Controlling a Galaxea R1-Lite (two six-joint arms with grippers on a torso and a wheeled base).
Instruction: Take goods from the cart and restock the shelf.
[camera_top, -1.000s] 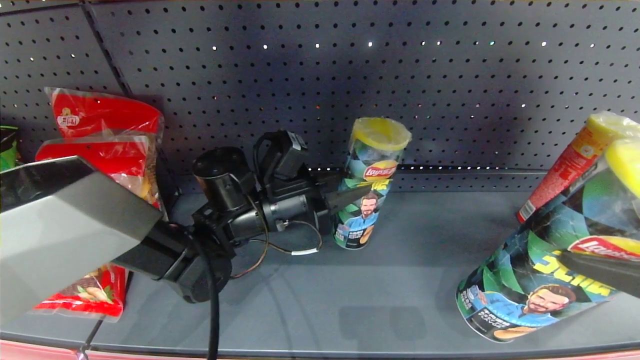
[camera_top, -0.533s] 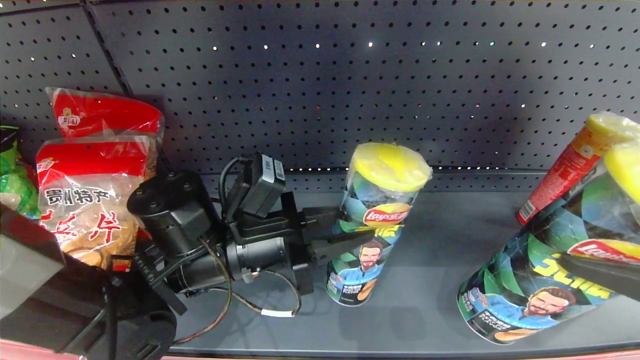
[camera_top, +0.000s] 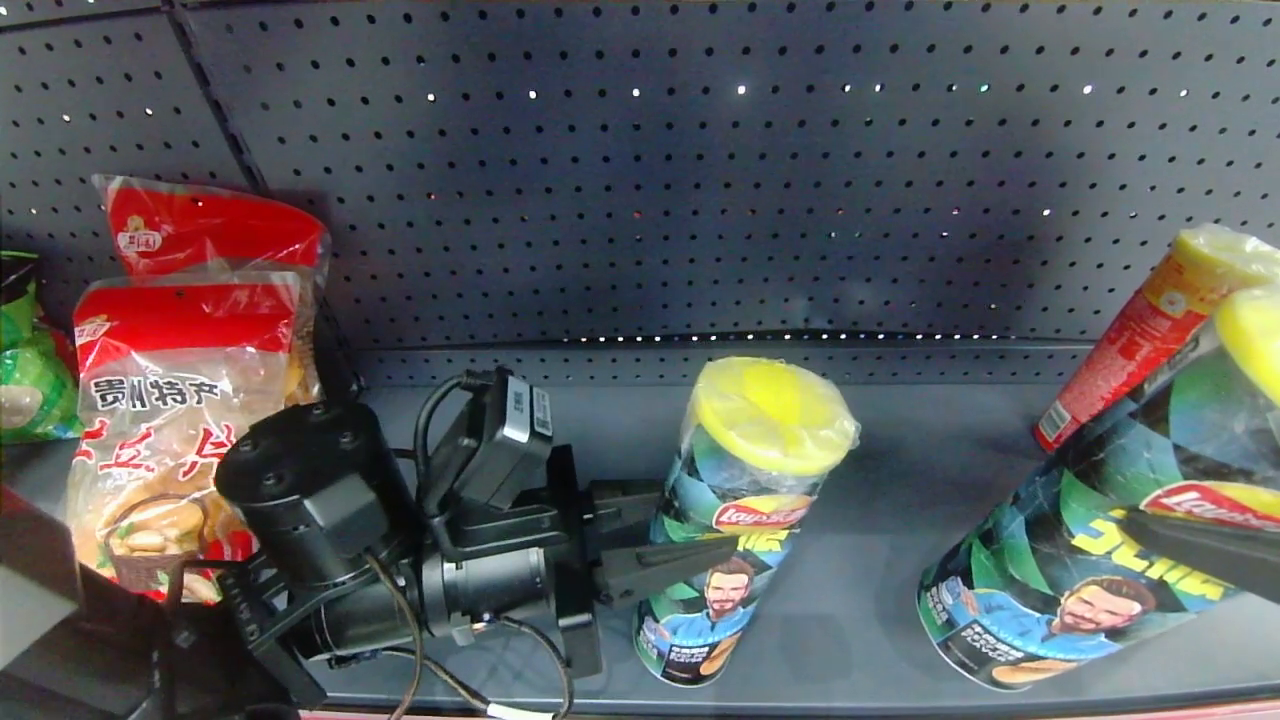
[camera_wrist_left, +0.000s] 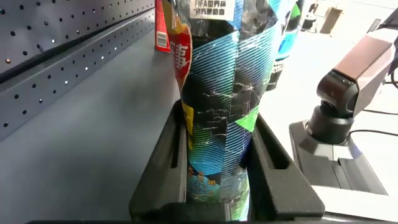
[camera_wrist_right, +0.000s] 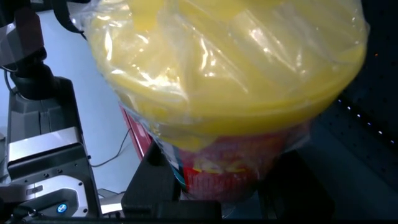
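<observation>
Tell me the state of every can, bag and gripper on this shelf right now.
left gripper: shut on the middle can
middle can: lid on, near upright, gripped
right gripper: shut on the right can
right can: lid on, tilted, gripped
red can: lid on, upright, not gripped
front bag: closed, standing
back bag: closed, standing behind it

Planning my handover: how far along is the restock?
Done: a red can sits on the shelf. In hand: the left gripper grips the middle can, the right gripper the right-hand can. Left: set down and release both.
</observation>
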